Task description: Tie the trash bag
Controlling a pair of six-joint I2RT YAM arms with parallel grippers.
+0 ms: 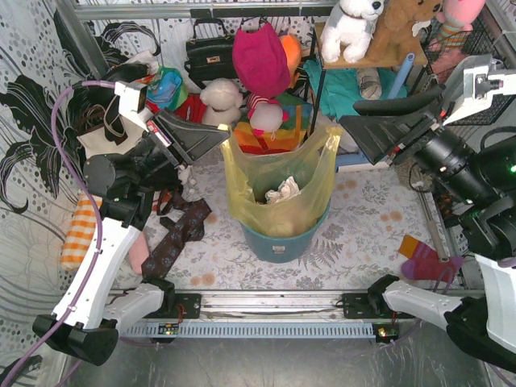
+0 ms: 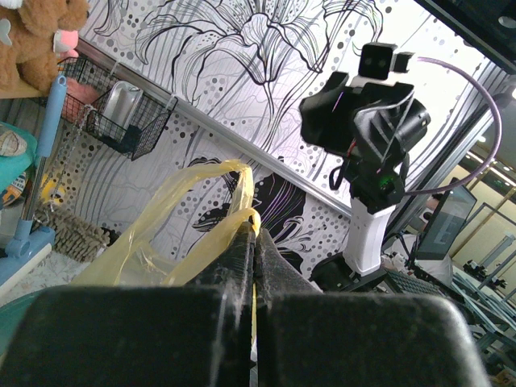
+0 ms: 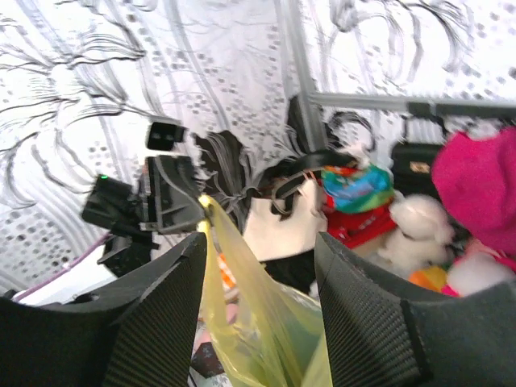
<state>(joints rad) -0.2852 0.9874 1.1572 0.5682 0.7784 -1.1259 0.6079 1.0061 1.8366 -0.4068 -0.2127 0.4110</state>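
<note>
I have one thin, translucent yellow-green plastic trash bag (image 1: pixel 278 181), standing in the single round teal plastic bin (image 1: pixel 282 242) at the middle of the bench (image 1: pixel 363 218). Crumpled white paper (image 1: pixel 282 191) shows inside it. My left tool (image 1: pixel 225 138) is clenched on the bag's left lip. My right tool (image 3: pixel 260 242) is released, its two fingers apart with nothing between them. A magenta fabric hat (image 1: pixel 260 60), a black handbag (image 1: pixel 210 52) and a white plush toy (image 1: pixel 222 101) crowd the far side. A dark patterned cloth (image 1: pixel 173 238) lies left of the bin.
</note>
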